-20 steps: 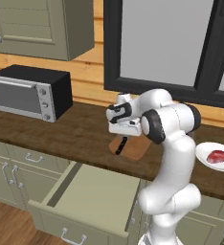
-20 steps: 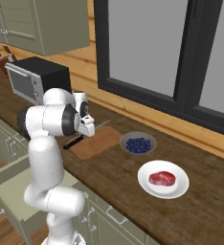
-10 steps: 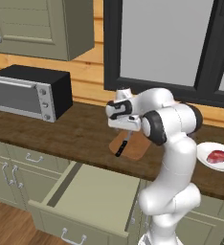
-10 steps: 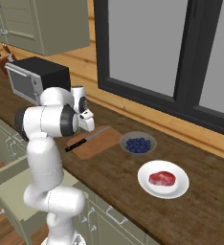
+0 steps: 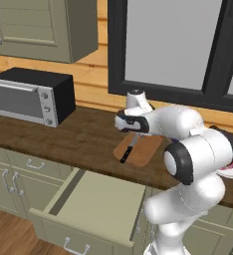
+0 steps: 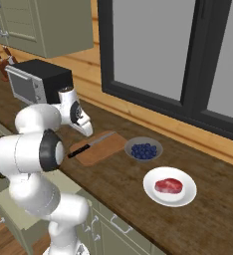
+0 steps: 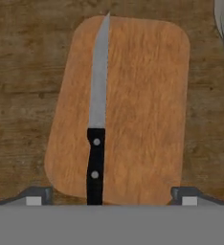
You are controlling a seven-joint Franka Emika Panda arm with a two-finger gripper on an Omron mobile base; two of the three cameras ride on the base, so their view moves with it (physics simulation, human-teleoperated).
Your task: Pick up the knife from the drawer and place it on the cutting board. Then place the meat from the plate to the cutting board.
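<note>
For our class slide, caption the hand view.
Knife lying lengthwise on the cutting board, open gripper above.

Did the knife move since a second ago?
No. The knife was lying flat along the cutting board; now it still lies there.

Arm bent forward from base, hand pointing down over the cutting board (image 7: 133,95). Gripper (image 7: 111,195) jaws spread wide, fingertips (image 7: 35,195) apart at either side of the board's near end, holding nothing, raised above board.
</note>
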